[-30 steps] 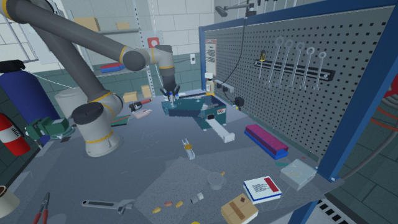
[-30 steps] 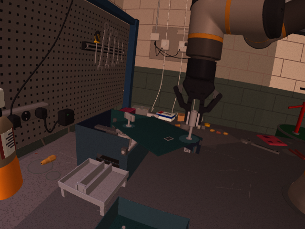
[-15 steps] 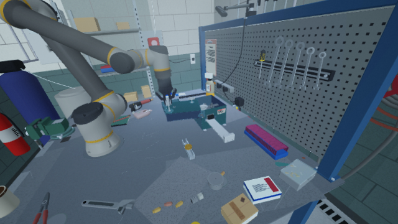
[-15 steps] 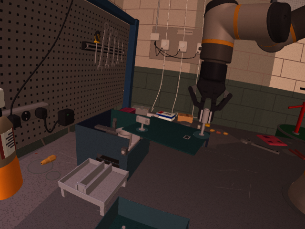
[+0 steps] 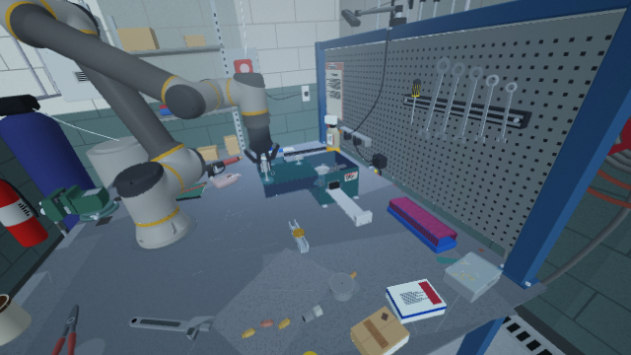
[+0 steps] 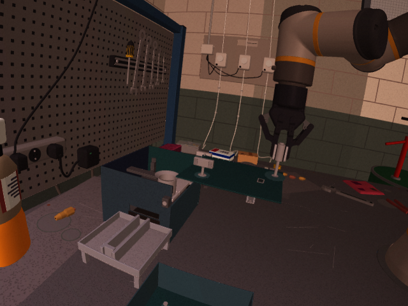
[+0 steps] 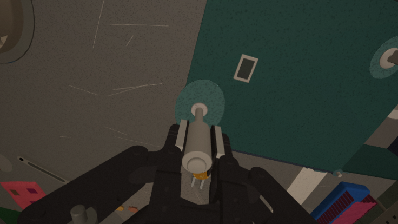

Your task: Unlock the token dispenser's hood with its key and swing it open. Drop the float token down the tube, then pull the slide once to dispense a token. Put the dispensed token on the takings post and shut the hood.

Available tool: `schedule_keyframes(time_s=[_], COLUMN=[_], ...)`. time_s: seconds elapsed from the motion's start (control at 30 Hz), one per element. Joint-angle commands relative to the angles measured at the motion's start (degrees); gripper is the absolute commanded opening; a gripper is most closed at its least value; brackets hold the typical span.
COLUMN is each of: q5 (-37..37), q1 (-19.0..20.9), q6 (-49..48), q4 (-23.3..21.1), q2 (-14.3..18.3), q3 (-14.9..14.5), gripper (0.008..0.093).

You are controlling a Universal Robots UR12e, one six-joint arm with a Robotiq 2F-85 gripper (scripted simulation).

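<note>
The float token (image 5: 297,232) is partly hidden in the wrist camera behind the hood's knob (image 7: 197,145), and it rests in a small grey cradle on the bench. The teal hood (image 6: 234,178) of the token dispenser (image 5: 315,177) is swung out flat to the side of the open box. I grip the hood's upright grey knob (image 6: 279,152) in my closed gripper (image 6: 280,153) at the hood's outer corner. A white tube mouth (image 6: 166,177) shows inside the box. The grey slide tray (image 6: 125,238) sticks out from the dispenser's front. The key stands in the hood's lock.
A grey cup (image 5: 341,286) stands on the near bench, beside a white-and-blue box (image 5: 415,298) and a cardboard box (image 5: 378,334). A blue-and-magenta rack (image 5: 421,224) lies by the pegboard. A wrench (image 5: 170,324) and pliers (image 5: 66,331) lie near the front edge.
</note>
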Motion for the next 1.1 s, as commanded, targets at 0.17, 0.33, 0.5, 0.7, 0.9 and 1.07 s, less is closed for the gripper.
schedule_keyframes(time_s=[0.17,0.33,0.5,0.7,0.9,1.07], q5=[-0.02,-0.02,-0.02,-0.02,-0.02,-0.02], q1=[-0.99,-1.44,-1.61,-1.63,-1.63,-1.63], q6=[-1.0,-1.45,-1.62,-1.64,-1.64,-1.64], q4=[0.02,0.04,0.04,0.04,0.04,0.04], q2=[-0.09,-0.11,-0.12,-0.12,-0.12,-0.12], q3=[0.0,0.01,0.01,0.01,0.01,0.01], gripper=[0.008,0.008,0.008,0.008,0.008,0.008])
